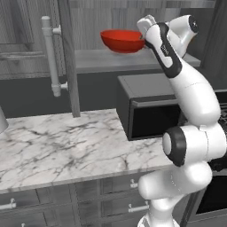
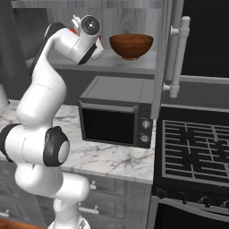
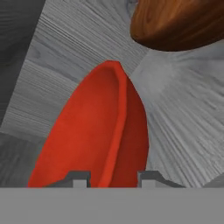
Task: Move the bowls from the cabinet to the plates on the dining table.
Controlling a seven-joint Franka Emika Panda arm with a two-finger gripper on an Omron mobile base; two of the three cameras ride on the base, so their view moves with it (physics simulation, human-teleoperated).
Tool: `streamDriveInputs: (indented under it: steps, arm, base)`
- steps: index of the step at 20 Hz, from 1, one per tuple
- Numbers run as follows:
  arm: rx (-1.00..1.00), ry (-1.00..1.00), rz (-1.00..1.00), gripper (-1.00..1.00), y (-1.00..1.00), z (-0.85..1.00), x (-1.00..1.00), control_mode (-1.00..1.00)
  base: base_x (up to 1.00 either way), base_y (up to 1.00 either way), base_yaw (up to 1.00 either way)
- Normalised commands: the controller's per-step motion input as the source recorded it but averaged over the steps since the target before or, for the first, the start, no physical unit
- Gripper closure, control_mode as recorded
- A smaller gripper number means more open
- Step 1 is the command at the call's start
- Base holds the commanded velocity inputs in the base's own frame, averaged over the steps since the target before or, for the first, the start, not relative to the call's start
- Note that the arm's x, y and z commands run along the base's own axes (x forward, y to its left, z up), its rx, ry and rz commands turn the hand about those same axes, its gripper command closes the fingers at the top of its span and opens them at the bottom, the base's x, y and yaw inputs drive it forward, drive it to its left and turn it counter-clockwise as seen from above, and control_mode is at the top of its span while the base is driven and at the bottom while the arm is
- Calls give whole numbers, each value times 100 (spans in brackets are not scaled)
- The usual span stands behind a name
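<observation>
Pincer (image 3: 111,177) tips straddle the rim of the glossy red bowl (image 1: 121,40), one inside, one outside, apparently gripping it above the grey cabinet shelf (image 1: 99,60). Its white arm (image 1: 195,95) bends up over the black microwave (image 2: 117,114). Beside it sits the smooth brown bowl (image 2: 131,45).

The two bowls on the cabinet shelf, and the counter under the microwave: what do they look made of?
The red bowl looks like glazed ceramic or plastic: even colour, soft sheen, no grain. The brown bowl looks like polished wood, with streaked grain on its side. The counter looks like polished white marble with grey veins. All are rendered, so these are guesses from surface look alone.
</observation>
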Motion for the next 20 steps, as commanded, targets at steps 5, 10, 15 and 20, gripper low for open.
streamDriveInputs:
  steps: [5, 10, 15, 20]
  arm:
    - [8, 0, 0, 100, -11, 11, -62, -100]
    - [6, 0, 0, 100, -8, 15, -62, -100]
    - [3, 0, 0, 100, -10, 15, -62, -100]
    - [-1, -1, 0, 100, -11, 2, -62, -100]
  base:
    - [0, 0, 0]
    - [0, 0, 0]
    - [0, 0, 0]
    - [0, 0, 0]
